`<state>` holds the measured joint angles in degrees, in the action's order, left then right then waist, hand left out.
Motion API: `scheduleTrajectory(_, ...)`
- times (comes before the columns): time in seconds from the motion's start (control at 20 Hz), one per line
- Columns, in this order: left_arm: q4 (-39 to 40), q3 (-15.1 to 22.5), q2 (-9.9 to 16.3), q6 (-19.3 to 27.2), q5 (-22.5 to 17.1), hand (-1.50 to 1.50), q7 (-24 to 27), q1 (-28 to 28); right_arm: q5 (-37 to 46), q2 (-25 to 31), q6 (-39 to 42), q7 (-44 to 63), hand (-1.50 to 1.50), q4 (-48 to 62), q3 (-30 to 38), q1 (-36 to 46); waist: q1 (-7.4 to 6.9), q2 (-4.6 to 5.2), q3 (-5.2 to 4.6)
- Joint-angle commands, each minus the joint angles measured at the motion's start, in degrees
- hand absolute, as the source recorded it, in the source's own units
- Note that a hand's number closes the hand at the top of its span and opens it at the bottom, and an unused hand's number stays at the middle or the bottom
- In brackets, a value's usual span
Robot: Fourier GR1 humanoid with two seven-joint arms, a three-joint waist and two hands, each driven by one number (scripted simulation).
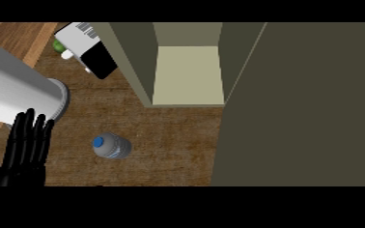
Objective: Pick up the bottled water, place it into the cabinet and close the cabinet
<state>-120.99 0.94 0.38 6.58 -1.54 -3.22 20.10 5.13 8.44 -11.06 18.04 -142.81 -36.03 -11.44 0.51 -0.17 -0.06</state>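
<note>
Left hand (27,147) open, holding nothing, resting beside upright bottled water (110,146); cabinet (187,75) door open for loading.

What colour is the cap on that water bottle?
Blue, on the bottled water, seen in the head view.

head view | steeply down onto counter (171,135) | cabinet (187,72) ahead | single view
</note>
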Motion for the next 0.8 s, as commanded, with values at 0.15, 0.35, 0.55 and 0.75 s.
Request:
scheduleTrajectory(0.15,12.3,0.8,-0.4,0.6,1.8,-1.50,7.0,-3.8,7.5,1.4,-2.2,0.9,-1.50,-5.2,-2.8,-0.9,0.06,0.02,0.01)
scheduleTrajectory(0.35,17.5,-1.7,0.0,-4.4,-1.3,-1.50,13.7,-1.2,5.1,2.5,-2.0,4.2,-1.50,-5.5,-0.2,1.7,-0.36,0.04,0.01)
scheduleTrajectory(0.55,24.0,-1.4,-0.4,-1.8,0.1,-1.50,15.4,-6.1,5.0,4.9,-2.5,3.4,-1.50,-8.1,0.2,-0.1,0.06,0.03,0.02)
scheduleTrajectory(0.75,28.6,2.4,-0.4,-0.1,-0.8,-1.50,16.4,-7.8,8.5,4.6,-4.4,-1.2,-1.50,-5.5,-6.2,-3.0,0.23,-0.05,0.03)
